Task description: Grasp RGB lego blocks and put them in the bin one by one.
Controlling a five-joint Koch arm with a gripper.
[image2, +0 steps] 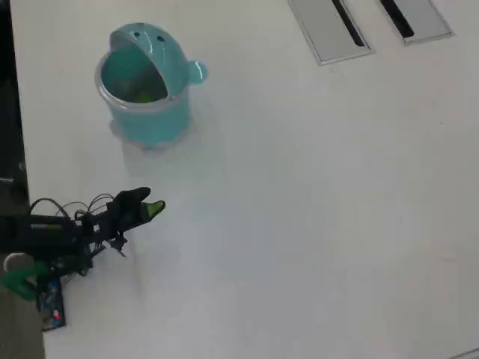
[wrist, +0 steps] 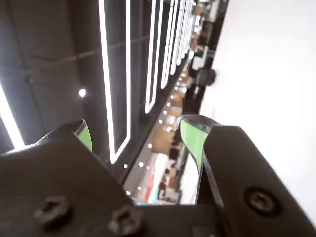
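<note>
Hovering at lower left of the overhead view over the white bench (image2: 314, 209): pincer (image2: 153, 209), green-tipped, parted wide in the wrist view, holding nothing. Standing at upper left: teal bin (image2: 150, 120), lid flipped up, something yellow-green inside.

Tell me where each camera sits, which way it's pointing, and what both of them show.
Wrist view: rides behind the pincer, aimed up at ceiling lights; both green-padded jaws show, apart and empty.
Overhead view: looks straight down on the white table, the bin with its lid open, and the arm at left.
Shared: only the pincer.
</note>
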